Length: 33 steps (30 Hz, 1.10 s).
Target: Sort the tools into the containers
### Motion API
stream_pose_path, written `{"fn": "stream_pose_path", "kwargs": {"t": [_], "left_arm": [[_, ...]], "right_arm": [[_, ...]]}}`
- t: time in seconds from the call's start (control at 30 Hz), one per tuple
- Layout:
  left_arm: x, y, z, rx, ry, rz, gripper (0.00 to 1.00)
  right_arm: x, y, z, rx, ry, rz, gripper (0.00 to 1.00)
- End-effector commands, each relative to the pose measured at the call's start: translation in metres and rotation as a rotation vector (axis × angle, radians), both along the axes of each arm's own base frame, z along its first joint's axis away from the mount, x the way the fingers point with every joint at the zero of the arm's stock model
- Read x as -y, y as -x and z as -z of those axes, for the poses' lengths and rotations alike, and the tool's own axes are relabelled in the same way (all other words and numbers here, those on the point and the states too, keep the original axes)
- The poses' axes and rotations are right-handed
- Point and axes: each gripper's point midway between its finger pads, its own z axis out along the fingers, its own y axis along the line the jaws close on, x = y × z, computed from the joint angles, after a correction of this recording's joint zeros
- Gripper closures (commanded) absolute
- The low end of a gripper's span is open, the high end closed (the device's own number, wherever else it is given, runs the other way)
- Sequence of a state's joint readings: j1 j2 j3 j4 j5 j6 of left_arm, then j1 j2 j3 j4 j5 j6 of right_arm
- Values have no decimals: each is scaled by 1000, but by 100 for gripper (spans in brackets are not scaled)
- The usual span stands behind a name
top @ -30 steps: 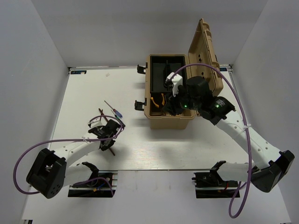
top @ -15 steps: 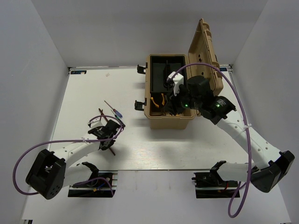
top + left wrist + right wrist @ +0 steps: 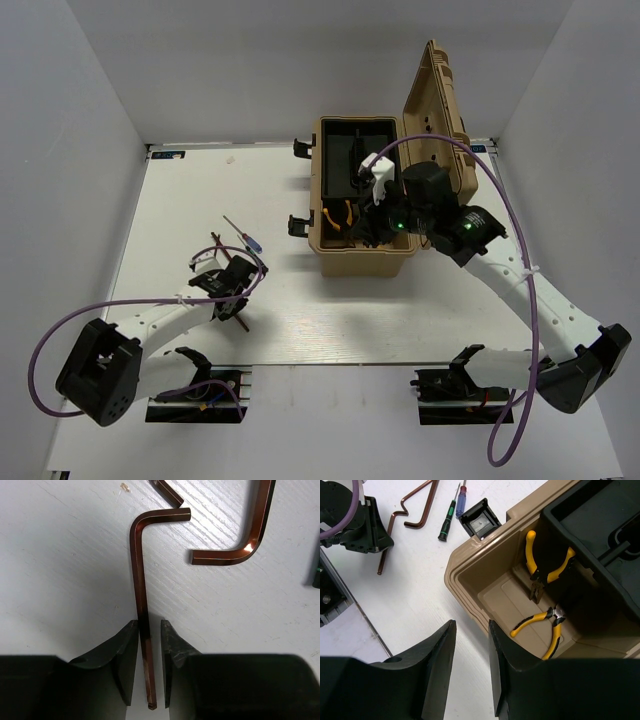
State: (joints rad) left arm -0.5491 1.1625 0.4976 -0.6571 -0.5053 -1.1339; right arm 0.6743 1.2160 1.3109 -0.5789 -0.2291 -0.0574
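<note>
In the left wrist view a thin copper-brown L-shaped hex key (image 3: 140, 580) lies on the white table, its long shank between the jaws of my left gripper (image 3: 149, 625). The jaws stand narrowly open around it, with a small gap on the right side. The tan toolbox (image 3: 365, 262) stands open at the back, its lid (image 3: 440, 110) upright. My right gripper (image 3: 472, 625) is open and empty, hovering over the toolbox's front-left corner (image 3: 470, 570). Two pliers with yellow-black handles (image 3: 547, 565) (image 3: 545, 630) lie inside. A blue-handled screwdriver (image 3: 245, 236) lies ahead of the left gripper (image 3: 233, 288).
Two more hex keys (image 3: 240, 550) (image 3: 167, 492) lie just beyond the one between the jaws. A green-black screwdriver (image 3: 447, 525) lies beside the blue one (image 3: 462, 502). A black latch (image 3: 479, 522) sticks out from the toolbox's left side. White walls enclose the table.
Almost nothing has moved. Both arms hold nearly the same poses; the left gripper stays over the hex key and the right gripper over the toolbox.
</note>
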Motion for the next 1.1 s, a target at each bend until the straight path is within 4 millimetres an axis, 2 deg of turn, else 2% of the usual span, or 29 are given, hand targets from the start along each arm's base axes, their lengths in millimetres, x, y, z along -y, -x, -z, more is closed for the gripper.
{"fn": "stream_pose_path", "kwargs": {"t": [0.0, 0.23, 0.43, 0.57, 0.63, 0.7, 0.97, 1.07], "left_arm": [[4, 30, 28, -143, 49, -7, 64], [3, 33, 29, -158, 40, -8, 79], [3, 33, 30, -181, 26, -10, 85], [3, 32, 29, -173, 31, -9, 92], [4, 31, 27, -164, 37, -9, 100], [4, 35, 23, -161, 40, -4, 100], [13, 25, -30, -38, 131, 0, 100], [20, 16, -51, -4, 142, 42, 100]], "right_arm": [[2, 5, -28, 47, -56, -7, 62], [3, 4, -30, 48, -57, -1, 62], [3, 5, -30, 46, -59, -2, 62], [4, 5, -32, 52, -60, 0, 62], [3, 4, -30, 48, -57, -2, 62], [4, 6, -32, 51, -63, -4, 62], [2, 4, -31, 46, -61, -3, 62], [1, 4, -29, 42, -59, -8, 62]]}}
